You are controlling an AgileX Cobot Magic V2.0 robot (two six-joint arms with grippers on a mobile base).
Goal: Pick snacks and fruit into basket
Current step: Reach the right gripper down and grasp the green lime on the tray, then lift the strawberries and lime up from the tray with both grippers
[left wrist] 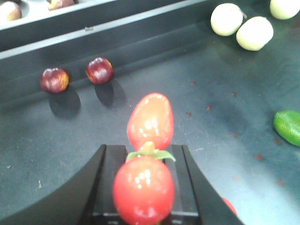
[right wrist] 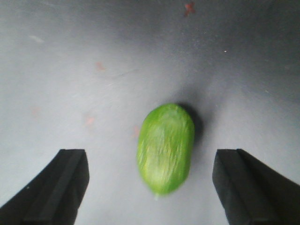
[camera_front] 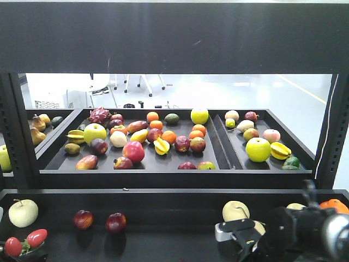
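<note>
The green oval fruit (right wrist: pixel 165 147) lies on the dark shelf floor (right wrist: pixel 93 56). It is centred between the wide-open jaws of the right gripper (right wrist: pixel 151 157), so that closure falls across its narrow width. A red twin fruit (left wrist: pixel 150 122) is clamped in the left gripper (left wrist: pixel 144 149), apparently for transfer.

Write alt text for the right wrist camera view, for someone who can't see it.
A green oval fruit lies on a dark grey surface between the two black fingers of the open right end effector, touching neither. A few faint reddish specks mark the surface.
</note>
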